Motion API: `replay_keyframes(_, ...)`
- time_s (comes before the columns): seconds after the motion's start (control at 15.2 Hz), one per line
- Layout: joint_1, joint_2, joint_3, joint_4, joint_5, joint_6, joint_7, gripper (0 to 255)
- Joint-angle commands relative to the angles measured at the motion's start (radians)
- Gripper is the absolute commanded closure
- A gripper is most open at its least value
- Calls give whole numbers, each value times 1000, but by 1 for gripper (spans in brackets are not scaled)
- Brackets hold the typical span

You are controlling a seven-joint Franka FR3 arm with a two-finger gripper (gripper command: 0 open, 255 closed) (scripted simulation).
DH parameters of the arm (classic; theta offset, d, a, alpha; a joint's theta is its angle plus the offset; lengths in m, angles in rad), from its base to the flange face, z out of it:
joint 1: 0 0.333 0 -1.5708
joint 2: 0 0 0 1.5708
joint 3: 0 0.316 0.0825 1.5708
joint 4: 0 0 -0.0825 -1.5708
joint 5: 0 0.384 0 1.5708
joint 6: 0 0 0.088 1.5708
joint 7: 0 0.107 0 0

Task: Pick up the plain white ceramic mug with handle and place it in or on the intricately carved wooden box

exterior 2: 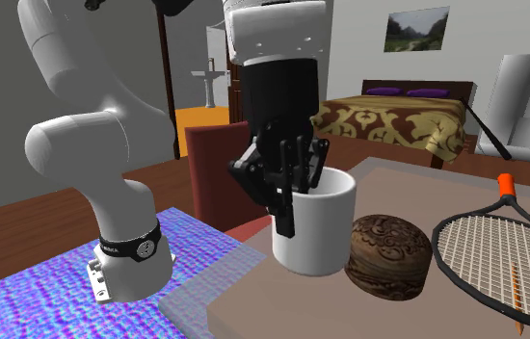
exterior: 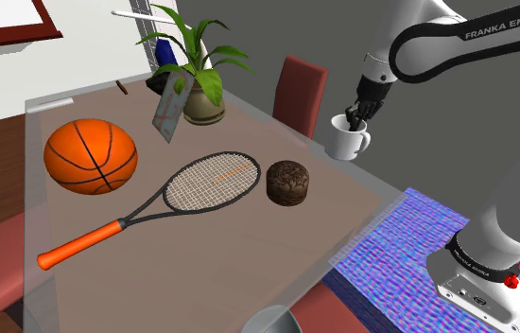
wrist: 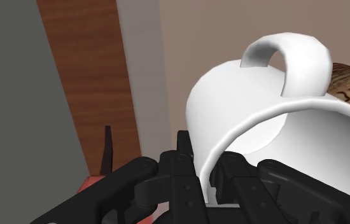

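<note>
Tool (exterior 2: pixel 287 220) narrow, pinching the white mug (exterior 2: pixel 319 229) by its rim wall, one finger inside and one outside, handle opposite the fingers. Mug upright at the bench (exterior: pixel 201 265) edge nearest the arm, just beside the round carved brown box (exterior 2: pixel 388 255). Can't tell if the mug base touches the bench. Tennis racket (exterior: pixel 206 182) and basketball (exterior: pixel 91 156) further along.

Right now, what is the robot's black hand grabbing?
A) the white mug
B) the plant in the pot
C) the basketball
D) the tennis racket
A: the gripper is clamped on the rim of the white mug, one finger inside and one outside, while the basketball, the tennis racket and the potted plant sit apart from it on the table.
</note>
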Motion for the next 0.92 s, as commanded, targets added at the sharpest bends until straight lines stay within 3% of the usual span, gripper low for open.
replay_keyframes(0.0, 1, -8, 1, 23, 1, -31, 1, 255)
replay_keyframes(0.59, 1, -29, 3, 122, 3, -151, -1, 255)
replay_keyframes(0.86, 37, 36, 79, 186, 33, -152, 92, 255)
